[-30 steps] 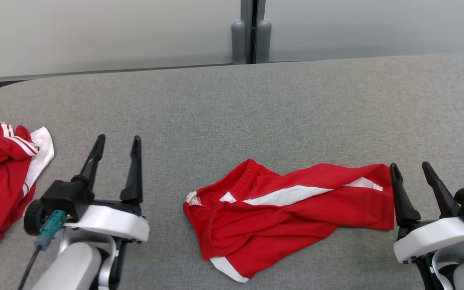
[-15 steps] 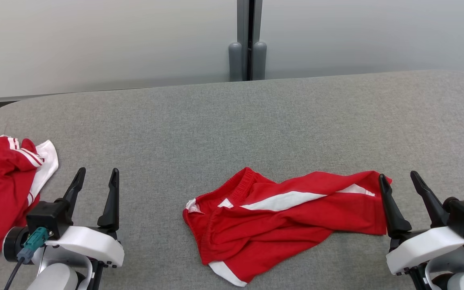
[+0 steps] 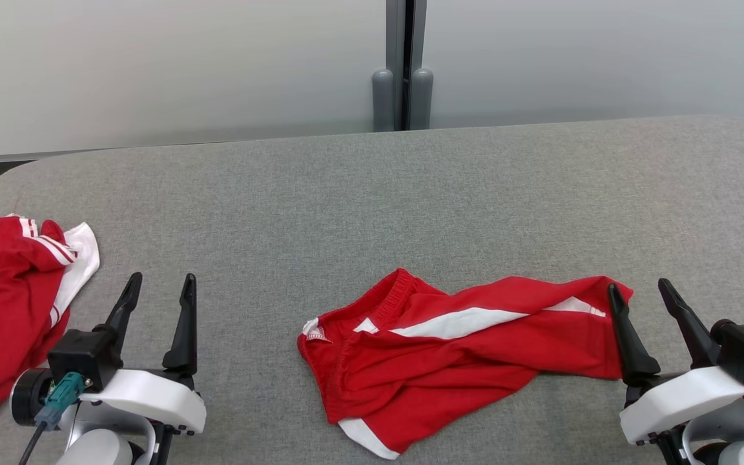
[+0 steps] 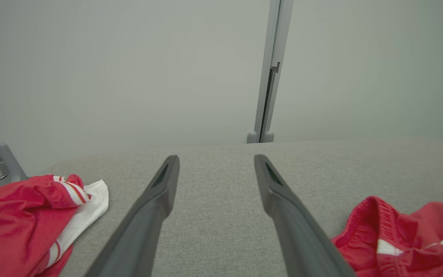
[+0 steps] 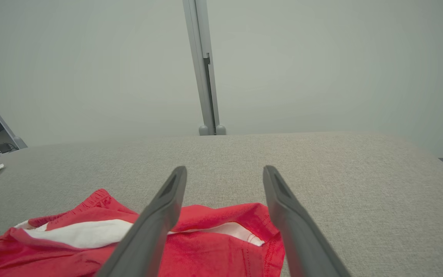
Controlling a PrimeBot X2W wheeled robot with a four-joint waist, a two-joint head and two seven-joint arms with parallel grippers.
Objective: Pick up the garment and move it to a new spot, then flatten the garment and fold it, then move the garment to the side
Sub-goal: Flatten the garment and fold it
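The garment [image 3: 456, 352], red shorts with white stripes, lies crumpled at the front middle of the grey table [image 3: 372, 194]. It shows in the right wrist view [image 5: 214, 246] and at the lower right of the left wrist view [image 4: 402, 246]. My left gripper [image 3: 160, 287] hovers open at the lower left, well left of the shorts, holding nothing. My right gripper [image 3: 640, 292] stands open at the lower right, just beside the shorts' right hem, with nothing between its fingers [image 5: 164, 215]. In the left wrist view my fingers [image 4: 156, 207] frame bare table.
A second red and white garment [image 3: 7, 303] lies bunched at the table's left edge, also seen in the left wrist view [image 4: 25, 219]. A pale wall with a grey post [image 3: 401, 64] runs behind the table.
The head camera tilted, shifting the whole picture down. My left gripper pulled back toward the near edge and a little left. The right gripper barely moved. The shorts lie as before.
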